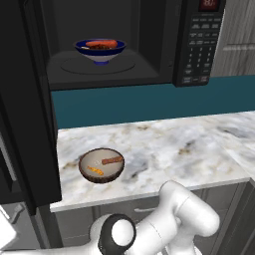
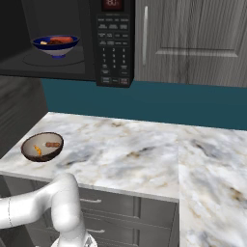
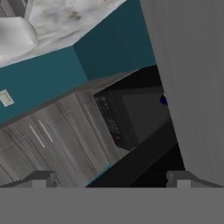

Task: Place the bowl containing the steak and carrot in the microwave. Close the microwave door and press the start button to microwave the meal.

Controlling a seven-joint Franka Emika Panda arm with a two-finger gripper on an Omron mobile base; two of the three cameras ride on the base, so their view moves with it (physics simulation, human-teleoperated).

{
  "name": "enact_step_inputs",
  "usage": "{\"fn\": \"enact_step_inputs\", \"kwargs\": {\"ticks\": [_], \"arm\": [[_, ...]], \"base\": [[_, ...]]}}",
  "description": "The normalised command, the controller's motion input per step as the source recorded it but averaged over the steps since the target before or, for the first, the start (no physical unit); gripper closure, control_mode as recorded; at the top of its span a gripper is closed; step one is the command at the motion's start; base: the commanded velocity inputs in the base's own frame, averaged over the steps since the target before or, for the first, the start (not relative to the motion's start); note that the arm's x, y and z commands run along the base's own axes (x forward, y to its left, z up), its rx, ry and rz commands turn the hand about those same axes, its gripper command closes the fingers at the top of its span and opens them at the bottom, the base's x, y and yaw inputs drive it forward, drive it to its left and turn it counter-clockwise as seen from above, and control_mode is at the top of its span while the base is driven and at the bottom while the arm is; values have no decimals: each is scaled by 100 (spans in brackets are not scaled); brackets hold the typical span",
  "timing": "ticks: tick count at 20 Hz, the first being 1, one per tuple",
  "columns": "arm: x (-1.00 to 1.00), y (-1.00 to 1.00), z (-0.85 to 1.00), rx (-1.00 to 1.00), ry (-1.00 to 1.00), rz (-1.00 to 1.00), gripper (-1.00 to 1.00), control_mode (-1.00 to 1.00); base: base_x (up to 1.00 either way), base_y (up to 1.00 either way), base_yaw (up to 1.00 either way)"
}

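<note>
you see the bowl (image 1: 100, 50) centered on the microwave (image 1: 129, 45) turntable, door (image 1: 22, 104) open at nine o'clock; gripper (image 3: 111, 179) spread wide, empty.

A brown bowl (image 1: 101, 165) is seen on the marble counter (image 1: 169, 149), near its left front edge, with small bits of food inside. Higher up, the round turntable (image 1: 98, 64) of the microwave (image 1: 124, 42) is seen, and the blue bowl (image 1: 100, 50) is set on its middle.

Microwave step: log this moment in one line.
bowl with carrot: on turntable | microwave door: open | gripper: open, by door
</note>
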Motion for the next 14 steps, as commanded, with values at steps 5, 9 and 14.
{"fn": "enact_step_inputs", "kwargs": {"ticks": [5,9,14], "arm": [[2,22,33,-1,0,0,-100,-100],[0,3,50,0,-2,-4,-100,-100],[0,-8,57,1,-1,-10,-100,-100]], "base": [[0,0,0],[0,0,0],[0,0,0]]}}
